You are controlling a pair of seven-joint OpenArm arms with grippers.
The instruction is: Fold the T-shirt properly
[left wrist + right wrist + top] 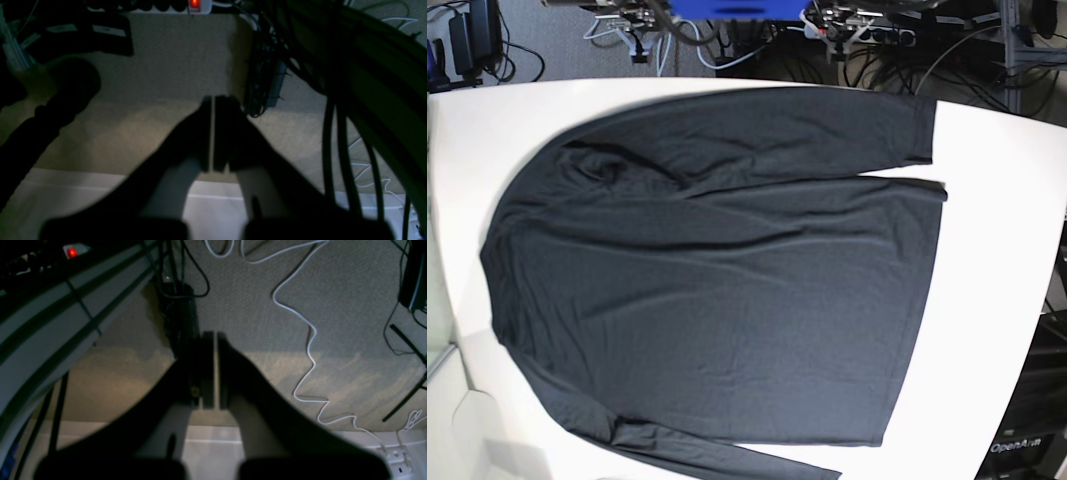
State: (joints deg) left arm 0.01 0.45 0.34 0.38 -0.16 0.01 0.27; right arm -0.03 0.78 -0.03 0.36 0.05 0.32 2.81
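Observation:
The black T-shirt (717, 290) lies spread flat on the white table (997, 250) in the base view, hem toward the right. One long sleeve (827, 125) runs along the far side and the other (727, 455) along the near edge. Both grippers show at the top edge of that view. In the left wrist view my left gripper (212, 100) is shut with nothing between its fingers, hanging over grey carpet past a white table edge (66, 190). My right gripper (215, 335) is likewise shut and holds nothing, also above carpet. No fabric appears in either wrist view.
A power strip with a red light (194, 4) and dark cables (333, 133) lie on the floor below the left gripper. A white cable (310, 340) snakes across the carpet under the right one. Equipment and wiring (857, 25) crowd the space behind the table.

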